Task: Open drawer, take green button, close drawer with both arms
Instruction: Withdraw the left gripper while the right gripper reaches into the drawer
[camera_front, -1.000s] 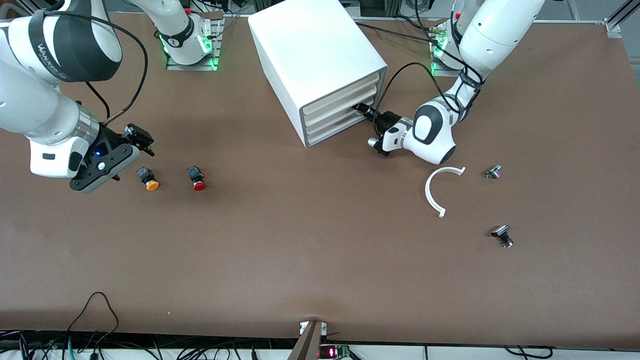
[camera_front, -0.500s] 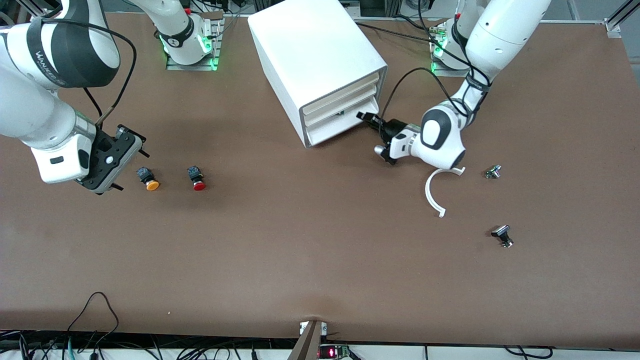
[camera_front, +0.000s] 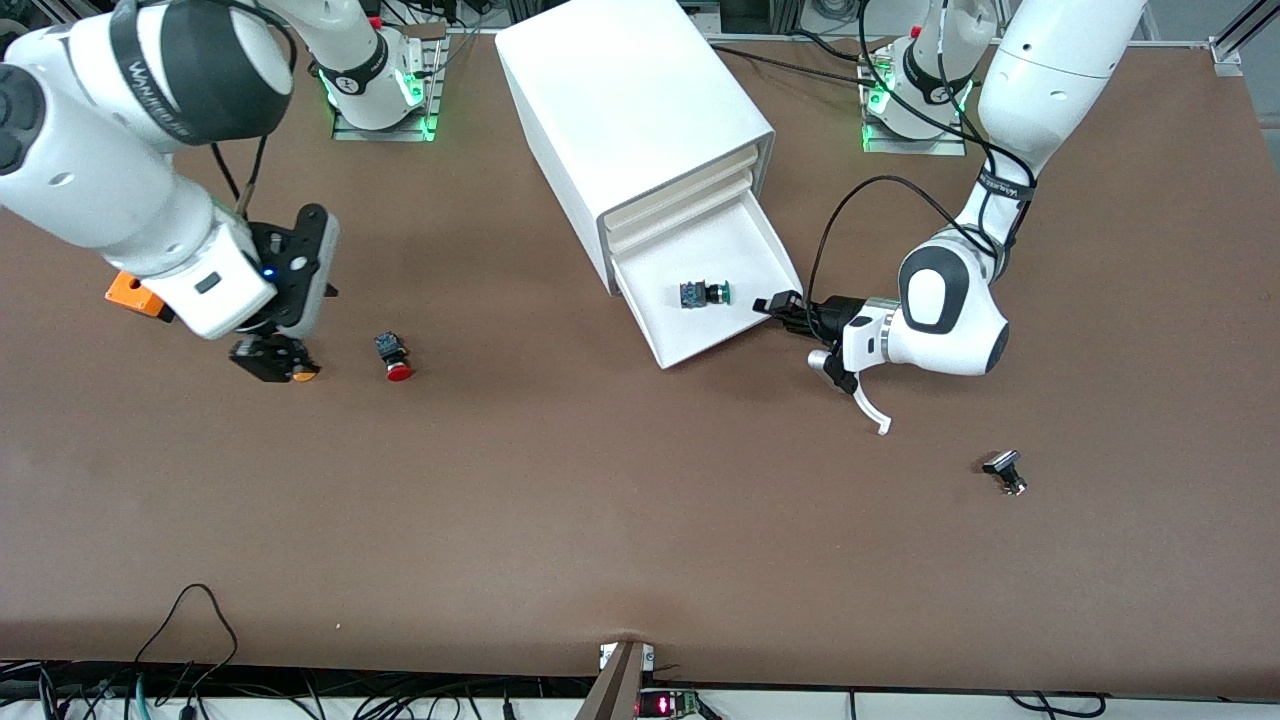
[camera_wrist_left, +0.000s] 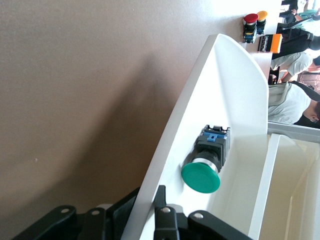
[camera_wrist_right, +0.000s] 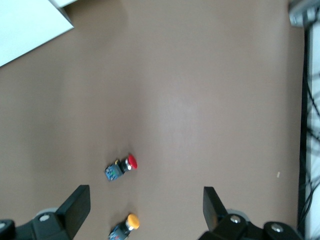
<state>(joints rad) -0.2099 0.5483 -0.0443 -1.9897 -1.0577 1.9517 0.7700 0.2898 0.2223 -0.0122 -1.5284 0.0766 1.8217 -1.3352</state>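
Drawer (camera_front: 735, 265): pulled out, button (camera_front: 703, 294) exposed.
Left pincer (camera_front: 768, 305): clamped on drawer rim; release gently.
Right pincer (camera_front: 268, 358): spread wide above bench (camera_front: 600, 500); approach button squarely.

Front view: high, across the brown bench (camera_front: 640, 520), facing both arm bases, taking in the whole surface. Left wrist view: very close, along the sloped wall of the pulled-out shallow white plastic drawer (camera_wrist_left: 235, 100), onto the green-capped, dark-bodied push button (camera_wrist_left: 205, 167); same drawer (camera_front: 715, 300) and button (camera_front: 703, 294) seen small from the front. Right wrist view: from above, looking down on the red-capped button (camera_wrist_right: 122, 167) and orange-capped button (camera_wrist_right: 125, 227), shared with the front view (camera_front: 393, 357).
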